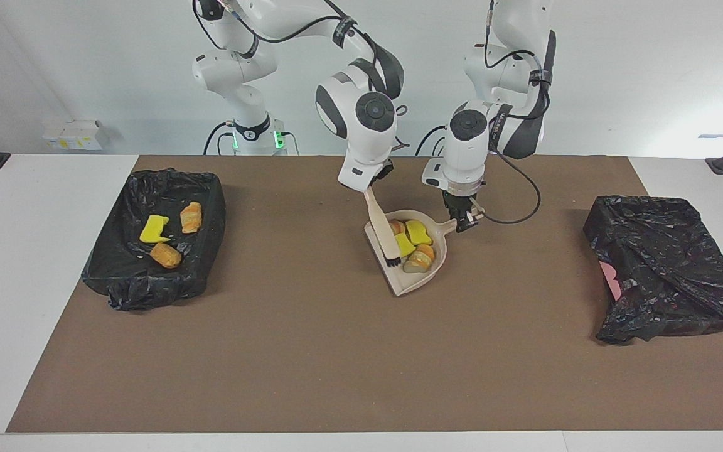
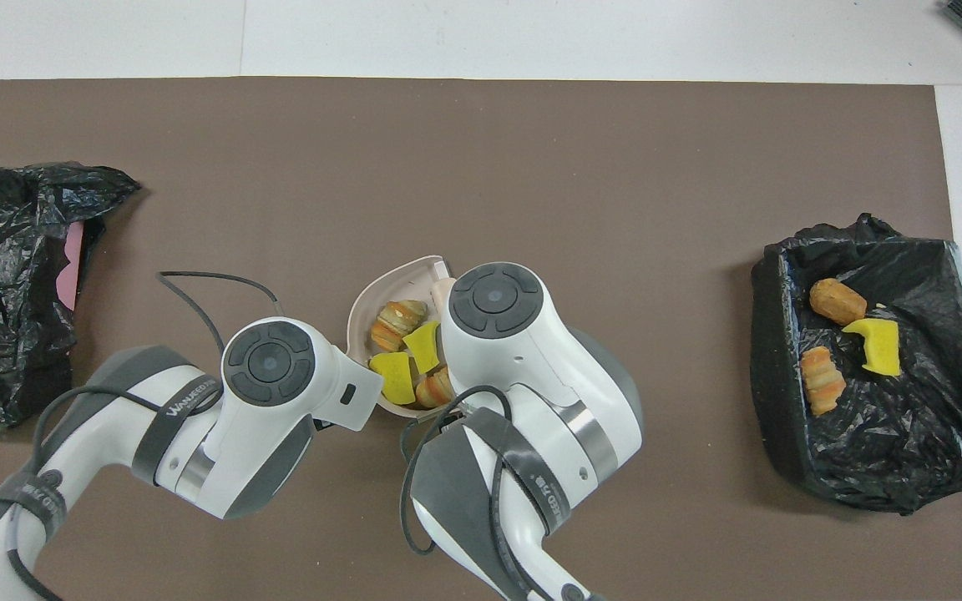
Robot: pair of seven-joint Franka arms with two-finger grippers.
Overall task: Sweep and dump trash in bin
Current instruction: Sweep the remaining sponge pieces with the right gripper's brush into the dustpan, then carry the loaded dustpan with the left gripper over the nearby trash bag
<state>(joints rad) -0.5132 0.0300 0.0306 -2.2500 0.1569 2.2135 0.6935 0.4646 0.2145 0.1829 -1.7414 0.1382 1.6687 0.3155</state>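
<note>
A beige dustpan (image 1: 413, 282) sits at the middle of the brown mat, toward the robots' side. It holds trash: yellow chunks (image 1: 418, 232) and pastry lumps (image 1: 424, 254). My left gripper (image 1: 464, 221) is shut on the dustpan's handle (image 1: 451, 221). My right gripper (image 1: 369, 189) is shut on a brush (image 1: 381, 226), whose black bristles (image 1: 391, 258) stand inside the pan against the trash. The black-lined bin (image 1: 148, 279) at the right arm's end holds three more pieces (image 1: 154, 229). In the overhead view the pan (image 2: 362, 305) and its trash (image 2: 398, 316) show between the two wrists, which hide both grippers.
A crumpled black bag (image 1: 663, 263) with a pink patch (image 1: 612, 279) lies at the left arm's end of the mat. The bin (image 2: 865, 467) takes up the right arm's end. A black cable (image 1: 518, 207) loops from the left wrist.
</note>
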